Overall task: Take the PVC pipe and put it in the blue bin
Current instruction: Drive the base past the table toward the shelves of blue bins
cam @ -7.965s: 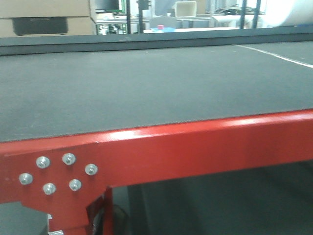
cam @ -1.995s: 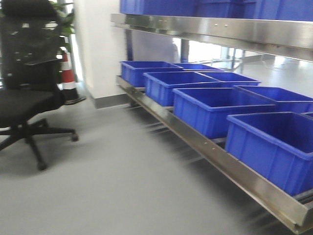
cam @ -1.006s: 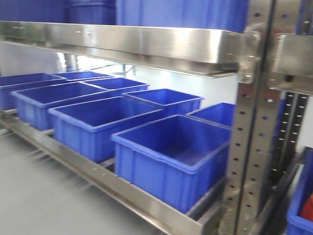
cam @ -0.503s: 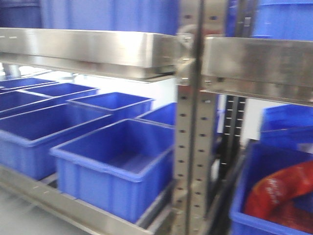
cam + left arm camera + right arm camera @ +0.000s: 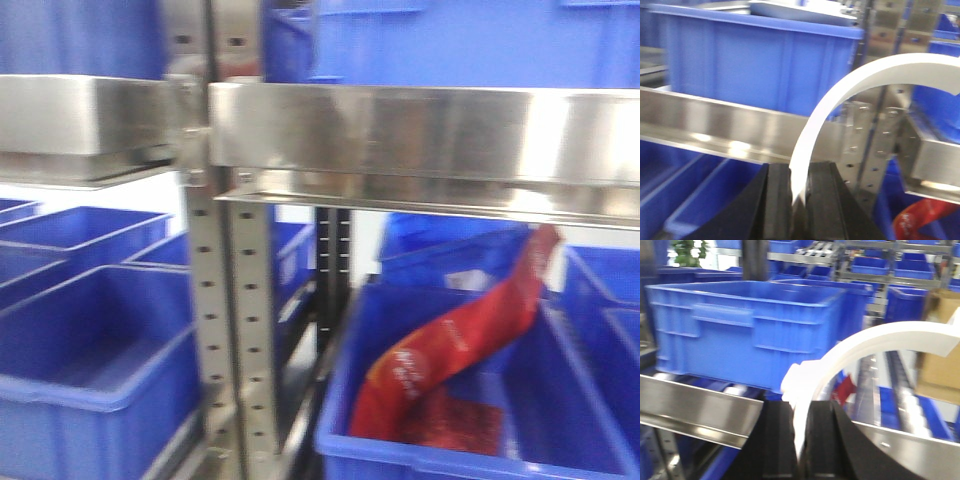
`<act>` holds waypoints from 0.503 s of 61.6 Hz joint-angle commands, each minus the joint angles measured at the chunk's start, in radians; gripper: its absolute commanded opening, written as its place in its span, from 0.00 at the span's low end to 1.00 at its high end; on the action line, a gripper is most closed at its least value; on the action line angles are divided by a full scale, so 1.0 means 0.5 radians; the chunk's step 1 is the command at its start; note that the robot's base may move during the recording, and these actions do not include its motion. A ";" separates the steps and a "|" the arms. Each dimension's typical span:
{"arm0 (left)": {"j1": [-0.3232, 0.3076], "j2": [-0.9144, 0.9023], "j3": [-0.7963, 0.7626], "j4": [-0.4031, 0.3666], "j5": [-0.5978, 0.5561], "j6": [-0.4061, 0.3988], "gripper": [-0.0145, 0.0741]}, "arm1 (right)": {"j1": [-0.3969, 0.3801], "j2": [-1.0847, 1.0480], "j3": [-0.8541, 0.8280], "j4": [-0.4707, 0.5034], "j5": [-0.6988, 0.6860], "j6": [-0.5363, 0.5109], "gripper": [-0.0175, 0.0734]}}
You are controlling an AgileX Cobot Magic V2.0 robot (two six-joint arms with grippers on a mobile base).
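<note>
Left gripper (image 5: 799, 197): jaws narrow, clamped on the butt end of the left pipe (image 5: 840, 95), a white arc rising from 6 o'clock and sweeping over to 2 o'clock in the left wrist view. Right gripper (image 5: 802, 440): same story, pinched on the right pipe (image 5: 875, 342), with a thicker collar just above the jaws. Can't tell whether these are two pieces or one.

Neither pipe is in a bin yet. The front view is blurred. It shows the rack post (image 5: 235, 330) at 7 o'clock, the shelf rail (image 5: 400, 125) across 12 to 3, a bin (image 5: 420, 462) at 5 o'clock with a red bag (image 5: 450, 350) in it, and another bin (image 5: 90, 400) at 8 o'clock whose visible part looks bare.

My read for the drop:
- Target the big blue bin on the shelf above the rail, since the bag would prop the pipe up.
- The arc stands tall above the jaws. Roll the wrist so the curve lies flat before reaching in.
- Go in clear of the post, one arm at a time.
- Get the free end below the rim, then open. Dropped from height, a curved pipe likely rocks or hooks the wall.
</note>
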 commanded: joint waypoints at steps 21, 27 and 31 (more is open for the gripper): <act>0.006 -0.004 -0.003 -0.012 -0.056 -0.005 0.04 | -0.002 -0.004 0.000 -0.002 -0.052 0.002 0.01; 0.006 -0.004 -0.003 -0.012 -0.056 -0.005 0.04 | -0.002 -0.004 0.000 -0.002 -0.052 0.002 0.01; 0.006 -0.004 -0.003 -0.012 -0.056 -0.005 0.04 | -0.002 -0.004 0.000 -0.002 -0.052 0.002 0.01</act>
